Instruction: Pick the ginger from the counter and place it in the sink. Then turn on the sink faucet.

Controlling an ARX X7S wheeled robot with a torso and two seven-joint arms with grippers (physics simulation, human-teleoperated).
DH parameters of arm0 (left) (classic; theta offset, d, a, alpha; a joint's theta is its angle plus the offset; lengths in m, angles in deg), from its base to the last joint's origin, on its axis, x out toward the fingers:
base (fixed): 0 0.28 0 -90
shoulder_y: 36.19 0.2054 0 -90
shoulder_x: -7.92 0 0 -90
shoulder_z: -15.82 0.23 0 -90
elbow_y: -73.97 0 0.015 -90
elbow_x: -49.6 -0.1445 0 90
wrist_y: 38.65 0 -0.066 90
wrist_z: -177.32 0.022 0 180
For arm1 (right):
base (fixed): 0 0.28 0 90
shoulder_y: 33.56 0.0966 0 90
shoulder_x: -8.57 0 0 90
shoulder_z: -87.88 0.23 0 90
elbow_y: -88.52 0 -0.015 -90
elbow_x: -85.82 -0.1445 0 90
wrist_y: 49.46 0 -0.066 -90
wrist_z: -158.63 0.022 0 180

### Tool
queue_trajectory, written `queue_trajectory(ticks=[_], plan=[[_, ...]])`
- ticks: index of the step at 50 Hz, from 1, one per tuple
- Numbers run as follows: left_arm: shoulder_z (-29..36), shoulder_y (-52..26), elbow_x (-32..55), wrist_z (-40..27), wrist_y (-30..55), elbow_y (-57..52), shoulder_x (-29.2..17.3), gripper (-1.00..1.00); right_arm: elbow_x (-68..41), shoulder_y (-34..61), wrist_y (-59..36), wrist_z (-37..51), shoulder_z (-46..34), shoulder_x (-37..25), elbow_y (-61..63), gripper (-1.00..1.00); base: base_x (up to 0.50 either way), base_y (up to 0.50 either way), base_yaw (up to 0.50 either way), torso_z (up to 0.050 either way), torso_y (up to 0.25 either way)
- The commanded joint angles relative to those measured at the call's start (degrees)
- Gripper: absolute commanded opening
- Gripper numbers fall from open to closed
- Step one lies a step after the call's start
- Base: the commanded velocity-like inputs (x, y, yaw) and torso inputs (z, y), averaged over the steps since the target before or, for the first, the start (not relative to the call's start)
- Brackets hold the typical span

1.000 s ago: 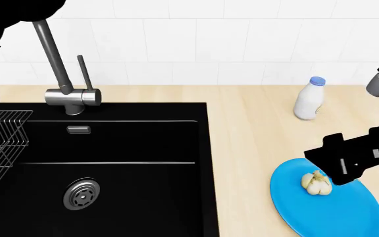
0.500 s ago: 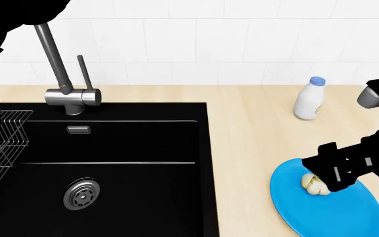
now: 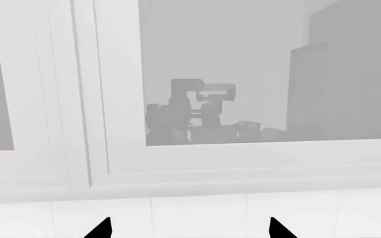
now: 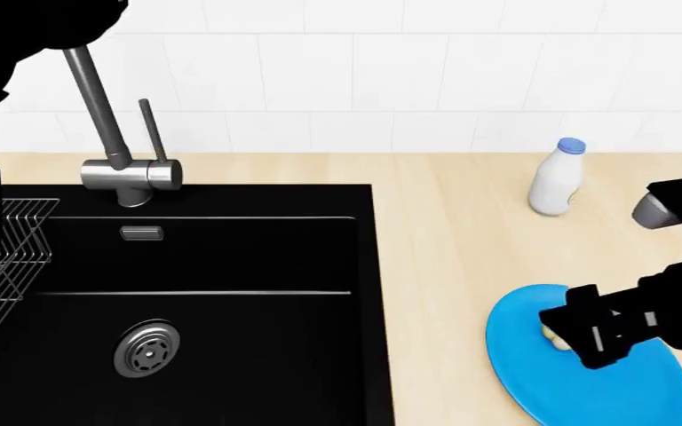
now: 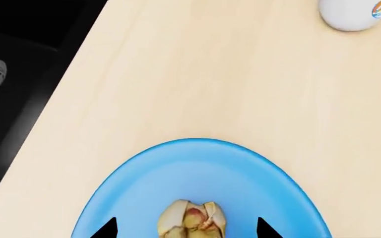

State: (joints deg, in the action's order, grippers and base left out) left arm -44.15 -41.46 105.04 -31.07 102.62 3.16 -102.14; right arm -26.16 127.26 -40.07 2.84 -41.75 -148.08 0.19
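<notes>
Seen from the head camera, the right claw hangs over the blue plate on the beige worktop and hides nearly all of the ginger; only a pale sliver shows at its left edge. The wrist camera shows the ginger lying on the plate between two spread black fingertips, the claw released and not touching it, its lower part cut off by the frame edge. The left claw shows only two parted tips before a white window frame. Against half a second ago, the right claw has dropped lower and covers more of the ginger. The black sink, faucet and white bottle are unchanged.
</notes>
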Motion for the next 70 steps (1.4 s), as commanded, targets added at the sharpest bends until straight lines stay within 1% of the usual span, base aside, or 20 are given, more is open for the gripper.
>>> queue_trajectory(ticks=[1, 9, 57, 58, 70], plan=[[-0.1, 0.4, 0.3, -0.2, 0.0, -0.3, -0.1, 1.0, 2.6, -3.3, 2.3, -2.7, 0.0, -0.4, 1.2, 1.0, 0.0, 0.0, 0.0, 0.0, 0.0], [0.0, 0.3, 0.2, 0.0, -0.4, 0.1, -0.1, 1.0, 4.2, -2.8, 1.6, -3.4, -0.6, 0.5, 1.2, 1.0, 0.0, 0.0, 0.0, 0.0, 0.0], [0.2, 1.1, 0.5, -0.3, -0.8, 0.0, -0.4, 1.0, 7.1, -6.6, 4.7, -6.4, -2.1, 0.1, 2.4, 1.0, 0.0, 0.0, 0.0, 0.0, 0.0], [0.2, 1.1, 0.4, -0.3, -0.8, 0.1, -0.4, 1.0, 7.0, -6.7, 4.9, -6.3, -2.1, 0.1, 2.4, -1.0, 0.0, 0.0, 0.0, 0.0, 0.0], [0.4, 1.0, 0.3, 0.0, -1.2, 0.5, -0.3, 1.0, 7.1, -6.7, 5.2, -6.5, -2.2, 0.2, 2.6, -1.0, 0.0, 0.0, 0.0, 0.0, 0.0]])
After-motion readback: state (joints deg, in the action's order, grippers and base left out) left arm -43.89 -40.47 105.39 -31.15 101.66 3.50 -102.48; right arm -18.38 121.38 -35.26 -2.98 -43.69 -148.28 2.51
